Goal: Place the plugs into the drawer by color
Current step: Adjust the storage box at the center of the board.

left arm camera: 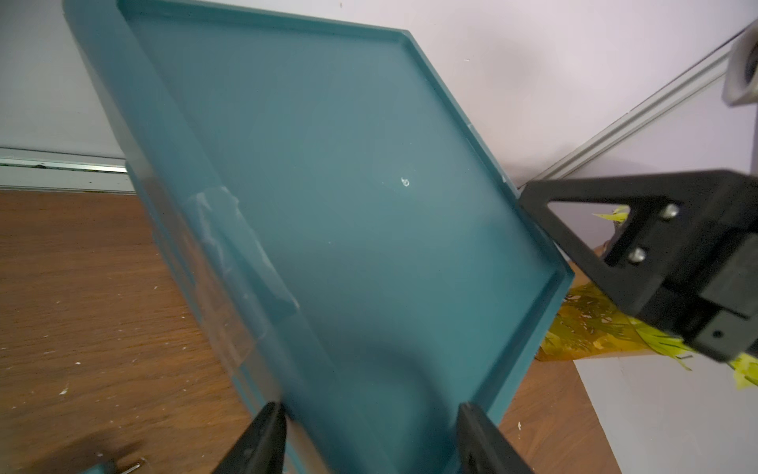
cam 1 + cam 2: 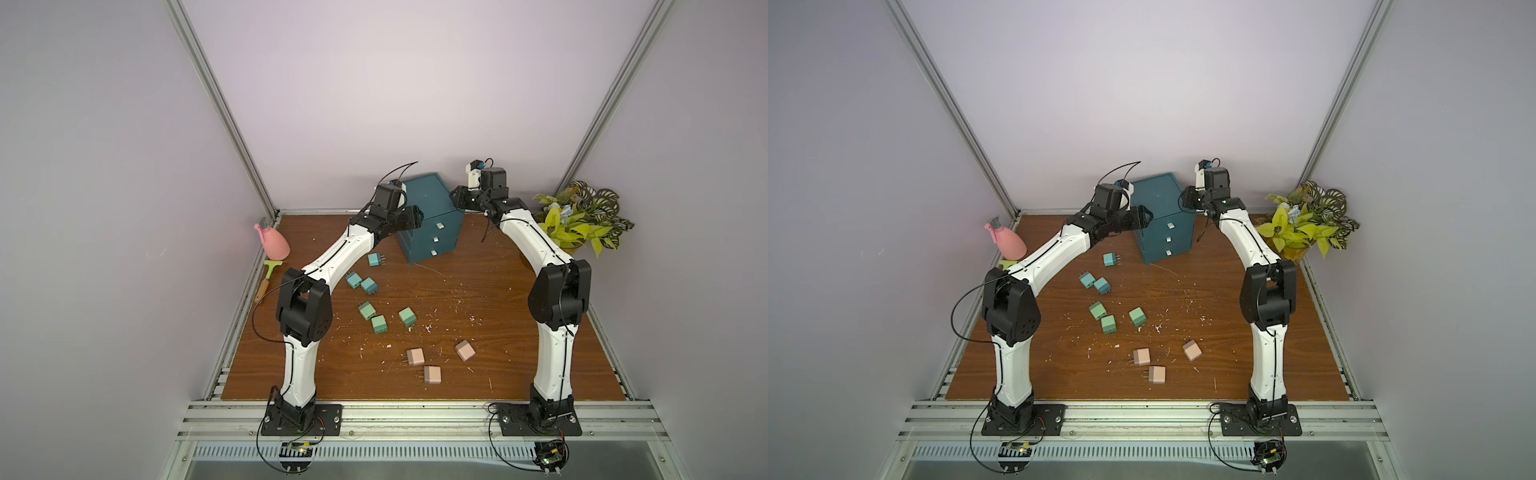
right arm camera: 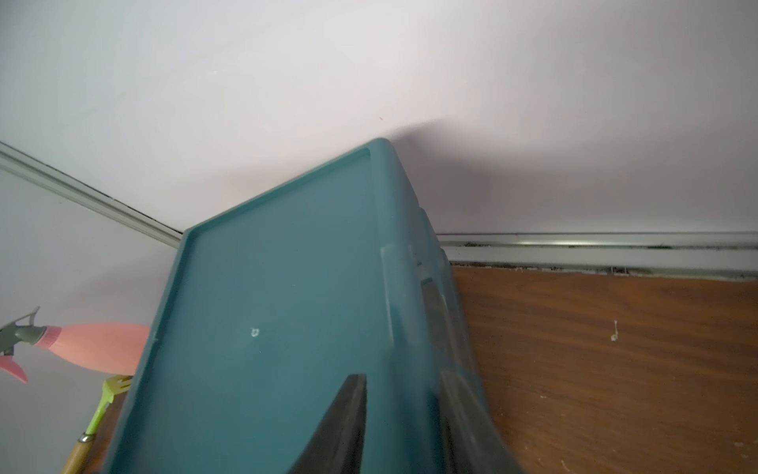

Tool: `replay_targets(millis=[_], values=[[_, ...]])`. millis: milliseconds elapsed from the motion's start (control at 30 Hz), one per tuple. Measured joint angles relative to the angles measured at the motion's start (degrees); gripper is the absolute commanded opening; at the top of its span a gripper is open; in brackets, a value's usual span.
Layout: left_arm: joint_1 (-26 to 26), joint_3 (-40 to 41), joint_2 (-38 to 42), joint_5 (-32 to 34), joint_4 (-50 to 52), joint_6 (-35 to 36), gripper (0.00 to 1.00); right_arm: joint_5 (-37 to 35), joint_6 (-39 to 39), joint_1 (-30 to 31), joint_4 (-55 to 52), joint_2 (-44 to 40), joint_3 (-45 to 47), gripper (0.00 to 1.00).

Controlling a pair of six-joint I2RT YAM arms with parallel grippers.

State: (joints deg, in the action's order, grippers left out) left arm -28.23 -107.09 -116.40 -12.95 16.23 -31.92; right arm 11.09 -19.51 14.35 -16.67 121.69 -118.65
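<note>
Drawer point(image 2: 428, 199) point(image 2: 1163, 195) stands at the back of the tabletop point(image 2: 478, 299) in both top views, turned corner-on. Its three white tabs point(image 2: 436, 240) sit flush, so all look shut. Left tool point(image 2: 417, 217) is at its upper left corner, right tool point(image 2: 456, 198) at the upper right edge. All nine plugs lie loose on the wood: blue plugs point(image 2: 368, 285) nearest the drawer, green plugs point(image 2: 378, 324) in the middle, pink plugs point(image 2: 432, 374) nearest the arm bases. Nothing sorted yet.

Left wrist view: left tool point(image 1: 367, 406) jaws part-open, drawer point(image 1: 348, 184) top corner between them. Clamped or just touching, can't tell. One right tool finger point(image 1: 574, 242) is at the far rim and seems to touch it.

Right wrist view: right tool point(image 3: 401, 373) jaws part-open, astride the side rim of the drawer point(image 3: 266, 307) top. Grip can't be confirmed either.

Likely step: two-handed turn so the fronts face the arms. To do it well, move both tools together, slowly, and keep the drawer flat. Stay off the blue plugs. Then brace with one tool and pull a tab with the other.
</note>
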Motion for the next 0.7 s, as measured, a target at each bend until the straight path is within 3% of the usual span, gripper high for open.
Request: replay_targets(millis=[133, 233, 333, 567, 700], values=[[-1.01, 0.0, -0.02, -0.22, -0.28, -0.04, 0.65, 0.2, 0.59, -0.46, -2.84, 0.2, -6.91, 0.43], [-1.33, 0.0, -0.04, -1.01, -0.61, -0.2, 0.65, 0.46, 0.48, -0.85, -2.34, -3.02, -6.14, 0.43], [-1.49, 0.11, -0.04, -1.81, -1.16, -0.61, 0.66, 1.49, -0.55, -1.07, 2.38, -11.37, 5.73, 0.43], [-1.53, 0.13, -0.02, -0.9, -1.9, 0.24, 0.74, 2.93, -8.76, -1.31, 23.69, -34.05, 45.53, 0.42], [-1.01, 0.13, -0.02, 0.87, -3.17, 1.27, 0.76, 4.28, -16.39, -1.31, 37.83, -38.99, 61.83, 0.41]])
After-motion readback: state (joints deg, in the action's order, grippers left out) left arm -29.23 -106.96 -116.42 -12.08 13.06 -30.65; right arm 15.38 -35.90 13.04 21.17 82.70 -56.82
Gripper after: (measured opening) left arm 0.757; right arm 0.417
